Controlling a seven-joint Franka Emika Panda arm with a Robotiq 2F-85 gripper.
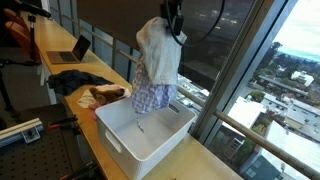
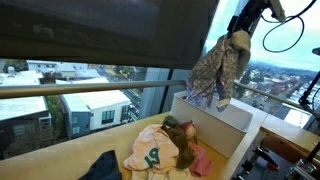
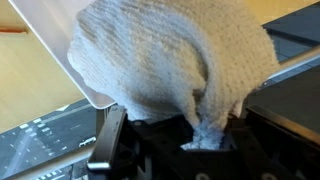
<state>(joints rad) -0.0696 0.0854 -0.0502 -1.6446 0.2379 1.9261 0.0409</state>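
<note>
My gripper [image 1: 176, 32] is shut on a cloth and holds it high above a white bin [image 1: 150, 140]. The cloth [image 1: 158, 55] is a pale knitted piece on top, with a blue-checked piece [image 1: 152, 97] hanging below it down into the bin. In an exterior view the hanging cloth [image 2: 220, 68] dangles from the gripper [image 2: 240, 33] over the white bin [image 2: 235, 118]. In the wrist view the pale cloth [image 3: 170, 60] fills most of the picture and is pinched between the fingers [image 3: 205, 135], above the bin's white wall [image 3: 60, 40].
A heap of clothes [image 2: 165, 150] lies on the wooden table next to the bin, also seen in an exterior view [image 1: 92, 92]. A laptop [image 1: 70, 52] stands farther back. Large windows [image 1: 240, 70] run close beside the bin.
</note>
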